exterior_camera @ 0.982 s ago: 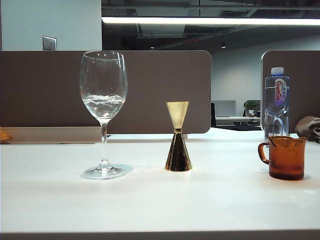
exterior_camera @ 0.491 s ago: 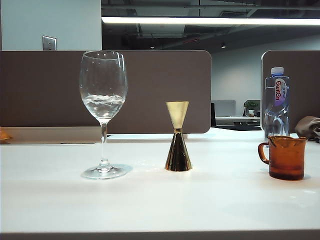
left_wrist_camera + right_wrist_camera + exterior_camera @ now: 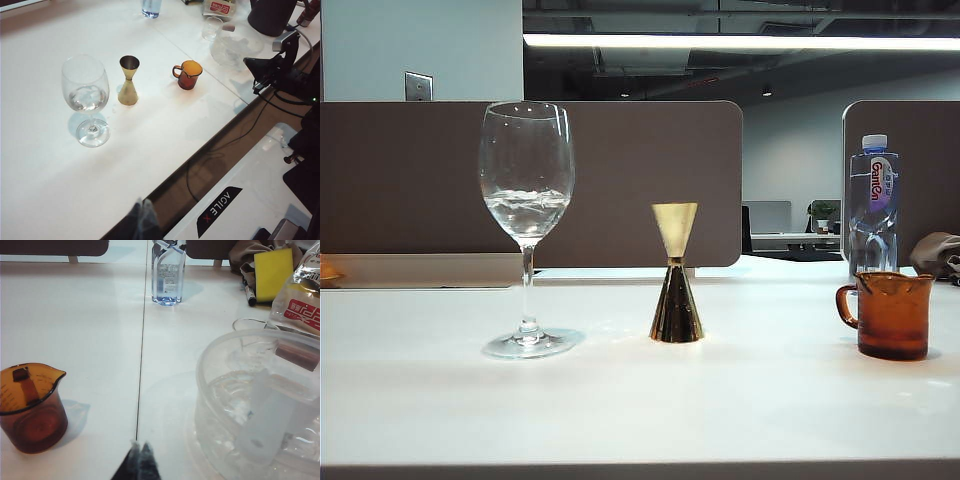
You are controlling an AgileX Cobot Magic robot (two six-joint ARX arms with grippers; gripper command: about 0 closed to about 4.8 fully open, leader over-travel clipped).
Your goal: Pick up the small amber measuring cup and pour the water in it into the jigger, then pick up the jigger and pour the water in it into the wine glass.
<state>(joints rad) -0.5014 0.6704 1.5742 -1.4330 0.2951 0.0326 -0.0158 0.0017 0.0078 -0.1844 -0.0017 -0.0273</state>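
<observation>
Tabletop (image 3: 620,410) unchanged from a second ago: nothing has shifted. From the exterior camera, the wine glass (image 3: 527,225) stands at nine o'clock with water (image 3: 526,213) in its bowl, the jigger (image 3: 676,273) upright at centre, and the small amber measuring cup (image 3: 887,315) at three o'clock, a white-capped bottle (image 3: 873,205) behind it. Neither arm shows there. The left gripper (image 3: 141,219) and right gripper (image 3: 137,462) hang clear of everything, fingertips pressed together, holding nothing.
</observation>
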